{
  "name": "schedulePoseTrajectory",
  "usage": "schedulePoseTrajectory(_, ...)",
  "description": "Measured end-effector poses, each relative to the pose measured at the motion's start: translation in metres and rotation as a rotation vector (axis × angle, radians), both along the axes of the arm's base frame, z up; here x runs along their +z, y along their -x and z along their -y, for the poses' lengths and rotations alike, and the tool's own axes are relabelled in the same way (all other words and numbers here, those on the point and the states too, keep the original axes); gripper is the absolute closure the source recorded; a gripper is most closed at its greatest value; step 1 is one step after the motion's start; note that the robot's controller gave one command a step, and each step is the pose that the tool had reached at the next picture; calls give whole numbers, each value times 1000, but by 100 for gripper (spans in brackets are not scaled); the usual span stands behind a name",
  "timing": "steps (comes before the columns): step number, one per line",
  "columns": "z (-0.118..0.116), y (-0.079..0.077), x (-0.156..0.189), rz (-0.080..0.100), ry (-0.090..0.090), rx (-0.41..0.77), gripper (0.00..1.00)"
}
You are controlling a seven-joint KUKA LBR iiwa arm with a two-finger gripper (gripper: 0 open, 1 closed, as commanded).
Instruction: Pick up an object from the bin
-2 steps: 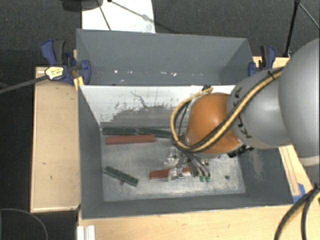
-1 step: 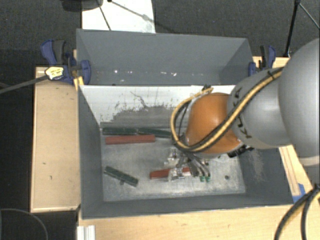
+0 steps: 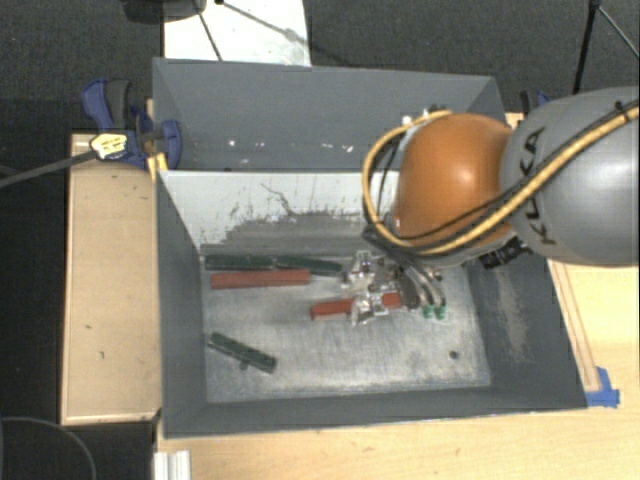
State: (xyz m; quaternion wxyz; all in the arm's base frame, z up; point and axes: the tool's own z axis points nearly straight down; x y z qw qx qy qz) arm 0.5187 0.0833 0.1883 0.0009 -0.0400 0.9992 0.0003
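Note:
My gripper (image 3: 368,303) is down on the bin floor right of centre, under the orange cover. Its metal fingertips sit at the right end of a short red-brown bar (image 3: 330,311) that lies flat and points left. Whether the fingers are closed on that bar cannot be made out. A small green piece (image 3: 435,312) shows just to the right of the gripper. Up and to the left, a longer red-brown bar (image 3: 260,280) lies next to a dark green bar (image 3: 270,263), both parallel to the back wall.
A short dark green stick (image 3: 241,353) lies alone near the front left corner of the bin. The arm and its orange cover hang over the right part of the bin, hiding the floor beneath.

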Motion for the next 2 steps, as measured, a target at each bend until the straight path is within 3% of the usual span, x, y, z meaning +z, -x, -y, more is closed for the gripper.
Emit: schedulePoseTrajectory(2,5,0,15,1,0,32,100)
